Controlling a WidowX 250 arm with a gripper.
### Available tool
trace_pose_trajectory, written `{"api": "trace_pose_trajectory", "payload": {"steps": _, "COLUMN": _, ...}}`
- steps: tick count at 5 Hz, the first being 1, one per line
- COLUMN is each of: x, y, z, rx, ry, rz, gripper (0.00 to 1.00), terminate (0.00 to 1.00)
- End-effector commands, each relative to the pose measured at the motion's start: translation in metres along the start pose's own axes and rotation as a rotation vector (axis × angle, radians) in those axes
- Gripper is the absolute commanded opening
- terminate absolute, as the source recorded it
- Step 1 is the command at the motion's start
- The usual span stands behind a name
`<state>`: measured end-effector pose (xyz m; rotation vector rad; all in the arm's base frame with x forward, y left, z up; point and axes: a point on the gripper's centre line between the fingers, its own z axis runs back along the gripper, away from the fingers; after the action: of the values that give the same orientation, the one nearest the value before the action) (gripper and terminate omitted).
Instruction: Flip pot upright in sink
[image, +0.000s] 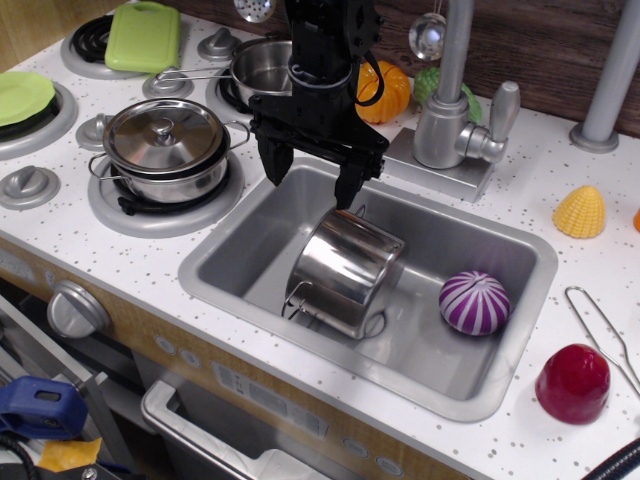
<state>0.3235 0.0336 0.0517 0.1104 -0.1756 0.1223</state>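
We locate the pot (343, 272) lying tilted on its side in the sink (240, 236), in the basin's left half, nearer the front edge of the worktop (560, 180). A purple striped ball (474, 302) rests to its right. Behind and above the pot, the pincer (310, 178) hangs wide open, gripping nothing. We cannot tell whether its right finger (347, 184) touches the pot's upper end.

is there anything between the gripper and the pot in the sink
Nothing visible. The open gripper hangs just above the pot, which lies tilted in the sink, with only air between them. The purple striped ball sits to the pot's right, apart from it and out of the way.
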Motion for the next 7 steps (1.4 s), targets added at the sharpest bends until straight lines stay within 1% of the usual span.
{"api": "trace_pose_trajectory", "payload": {"steps": 1, "x": 0.0, "y": 0.0, "z": 0.0, "rx": 0.0, "ry": 0.0, "rz": 0.0, "gripper": 1.0, "terminate": 0.0}}
{"api": "trace_pose_trajectory", "payload": {"steps": 2, "x": 0.001, "y": 0.003, "z": 0.0, "rx": -0.061, "ry": 0.02, "rz": 0.013, "gripper": 1.0, "terminate": 0.0}}
{"api": "trace_pose_trajectory", "payload": {"steps": 3, "x": 0.005, "y": 0.005, "z": 0.007, "rx": -0.134, "ry": 0.075, "rz": 0.025, "gripper": 1.0, "terminate": 0.0}}
{"api": "trace_pose_trajectory", "payload": {"steps": 4, "x": 0.004, "y": 0.008, "z": 0.008, "rx": -0.207, "ry": 0.099, "rz": 0.045, "gripper": 1.0, "terminate": 0.0}}
{"api": "trace_pose_trajectory", "payload": {"steps": 6, "x": 0.002, "y": 0.015, "z": -0.002, "rx": -0.43, "ry": 0.148, "rz": 0.098, "gripper": 1.0, "terminate": 0.0}}
{"api": "trace_pose_trajectory", "payload": {"steps": 7, "x": 0.001, "y": 0.015, "z": -0.008, "rx": -0.505, "ry": 0.138, "rz": 0.109, "gripper": 1.0, "terminate": 0.0}}
